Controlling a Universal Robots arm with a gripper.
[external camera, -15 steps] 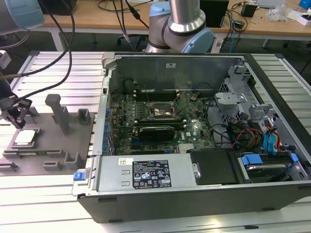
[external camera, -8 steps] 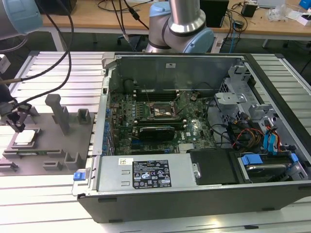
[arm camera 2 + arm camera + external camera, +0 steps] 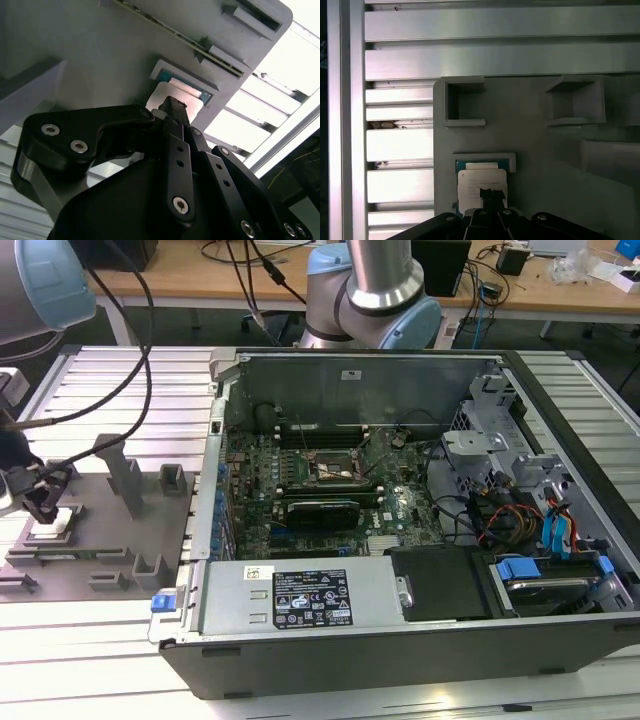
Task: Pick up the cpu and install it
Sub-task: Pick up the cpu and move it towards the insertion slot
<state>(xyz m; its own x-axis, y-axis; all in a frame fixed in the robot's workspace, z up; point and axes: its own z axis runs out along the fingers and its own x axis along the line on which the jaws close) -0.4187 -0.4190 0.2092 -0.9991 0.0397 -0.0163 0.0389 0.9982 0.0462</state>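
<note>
The cpu (image 3: 481, 179) is a small pale square chip lying in a teal-edged pocket of the grey fixture plate (image 3: 530, 135). In the second wrist view the cpu (image 3: 176, 92) shows just past the dark fingertips. My gripper (image 3: 42, 502) hangs directly over the cpu (image 3: 50, 528) at the exterior view's left, outside the computer case. The gripper (image 3: 171, 106) looks shut, its tip over the chip's middle; contact cannot be made out. In the first wrist view the gripper (image 3: 492, 194) covers part of the chip. The motherboard socket (image 3: 338, 470) lies inside the case.
The open computer case (image 3: 400, 510) takes up the middle and the exterior view's right, with cables and drive bays inside. Grey blocks (image 3: 127, 480) stand up from the fixture plate near the gripper. A slotted aluminium table (image 3: 110, 620) lies underneath. Black cables (image 3: 140, 360) hang over the plate.
</note>
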